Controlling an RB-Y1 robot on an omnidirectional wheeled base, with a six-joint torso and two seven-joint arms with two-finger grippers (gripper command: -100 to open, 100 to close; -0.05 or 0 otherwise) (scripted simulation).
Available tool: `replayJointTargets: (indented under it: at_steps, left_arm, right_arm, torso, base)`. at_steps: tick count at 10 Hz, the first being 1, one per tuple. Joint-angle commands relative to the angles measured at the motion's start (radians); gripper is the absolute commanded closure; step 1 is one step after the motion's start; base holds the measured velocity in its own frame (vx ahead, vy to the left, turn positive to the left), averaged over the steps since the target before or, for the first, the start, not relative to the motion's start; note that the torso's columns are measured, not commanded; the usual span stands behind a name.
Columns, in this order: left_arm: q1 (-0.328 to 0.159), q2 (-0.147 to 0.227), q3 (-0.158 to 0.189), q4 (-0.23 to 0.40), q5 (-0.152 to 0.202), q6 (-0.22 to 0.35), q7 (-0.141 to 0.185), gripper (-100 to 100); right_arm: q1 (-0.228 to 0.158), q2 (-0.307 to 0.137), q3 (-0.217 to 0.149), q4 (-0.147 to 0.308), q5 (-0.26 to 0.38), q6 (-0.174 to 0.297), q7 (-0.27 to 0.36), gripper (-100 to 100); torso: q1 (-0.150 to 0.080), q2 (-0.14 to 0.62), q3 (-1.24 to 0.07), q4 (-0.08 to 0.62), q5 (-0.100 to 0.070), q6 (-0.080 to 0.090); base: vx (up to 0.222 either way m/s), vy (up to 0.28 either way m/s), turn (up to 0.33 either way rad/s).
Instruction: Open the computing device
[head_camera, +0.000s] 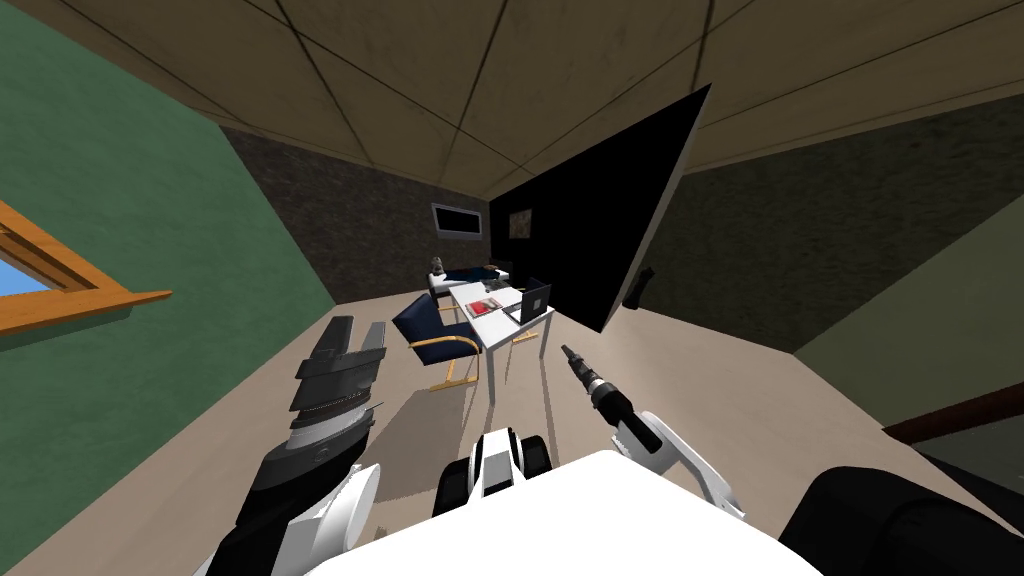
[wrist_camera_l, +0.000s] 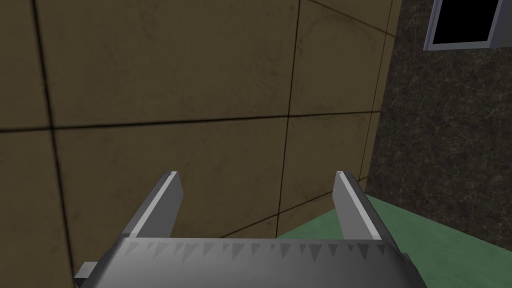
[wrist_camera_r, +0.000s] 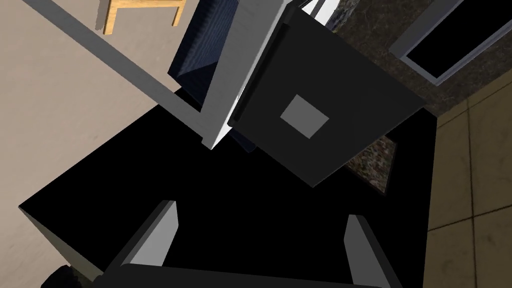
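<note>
A dark laptop (head_camera: 535, 298) stands at the right edge of a white table (head_camera: 492, 325) some way ahead of me, its lid raised. In the right wrist view the back of the laptop lid (wrist_camera_r: 325, 100), with a grey square on it, faces the camera beside the white table edge (wrist_camera_r: 235, 75). My right gripper (wrist_camera_r: 260, 212) is open and empty, well short of the laptop; in the head view the right gripper (head_camera: 568, 351) points toward the table. My left gripper (head_camera: 358, 328) is raised at the left, and the left gripper (wrist_camera_l: 257, 173) is open with nothing in it.
A blue chair (head_camera: 435, 325) with a tan frame is tucked against the table's left side. A red book (head_camera: 487, 306) and small items (head_camera: 470, 273) lie on the table. A large black area (head_camera: 620, 220) looms right of the table. Beige floor (head_camera: 430, 420) lies between me and the table.
</note>
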Motion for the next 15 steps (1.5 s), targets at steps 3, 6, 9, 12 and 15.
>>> replayJointTargets:
  at_steps: [3,6,9,12,15]
  left_arm:
    - [0.0,0.0,0.0,0.0,0.0,0.0,0.0,0]
    - [0.0,0.0,0.0,0.0,0.0,0.0,0.0,0]
    - [0.0,0.0,0.0,0.0,0.0,0.0,0.0,0]
    - [0.0,0.0,0.0,0.0,0.0,0.0,0.0,0]
    - [0.0,0.0,0.0,0.0,0.0,0.0,0.0,0]
  right_arm:
    - [0.025,-0.09,-0.011,0.053,0.048,0.107,0.027,-100]
    - [0.032,-0.127,-0.015,0.075,0.067,0.164,0.038,-100]
    - [0.043,-0.206,-0.02,0.121,0.108,0.246,0.06,-100]
    - [0.048,-0.287,-0.022,0.171,0.151,0.333,0.082,-100]
    - [0.045,-0.366,-0.021,0.224,0.194,0.411,0.103,-100]
  torso:
    - [0.0,0.001,0.0,0.0,0.0,0.001]
    - [0.001,0.001,0.001,0.0,0.0,0.0]
    - [0.0,0.001,0.0,0.0,0.0,0.0]
    - [0.001,0.0,0.0,0.0,0.001,0.001]
    - [0.0,0.001,0.001,0.0,0.0,0.001]
  base:
    - [0.063,0.054,0.106]
    - [0.051,0.065,0.073]
    - [0.06,0.071,0.101]
    - [0.085,0.113,0.13]
    - [0.087,0.122,0.11]
